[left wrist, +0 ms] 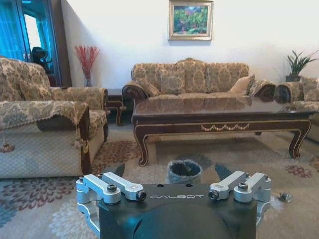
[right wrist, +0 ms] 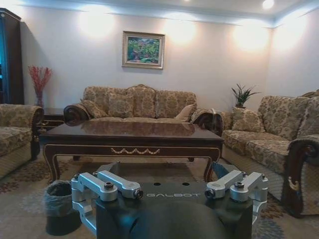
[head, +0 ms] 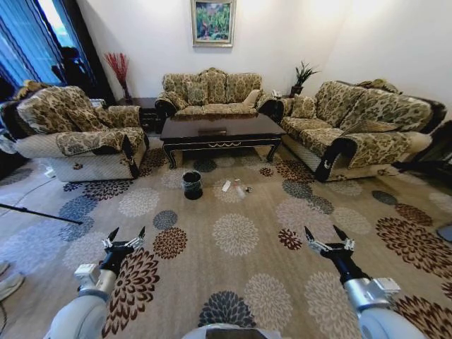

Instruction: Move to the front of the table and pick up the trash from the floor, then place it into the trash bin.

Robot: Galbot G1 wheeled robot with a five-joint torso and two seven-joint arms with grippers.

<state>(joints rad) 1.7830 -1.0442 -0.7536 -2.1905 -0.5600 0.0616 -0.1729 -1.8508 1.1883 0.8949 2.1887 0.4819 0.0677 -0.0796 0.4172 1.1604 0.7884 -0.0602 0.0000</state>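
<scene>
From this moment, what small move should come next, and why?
Probably a short drive forward toward the table. The trash lies on the floor just in front of it, beside the trash bin, well ahead of both grippers. The left gripper and right gripper hang open and empty over carpet, seemingly out of reach.

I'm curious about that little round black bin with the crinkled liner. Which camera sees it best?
The right wrist view: the small round black bin with the crinkled liner sits at the lower left, before the glossy dark wood table. The head view shows it small; the left wrist view only its top.
</scene>
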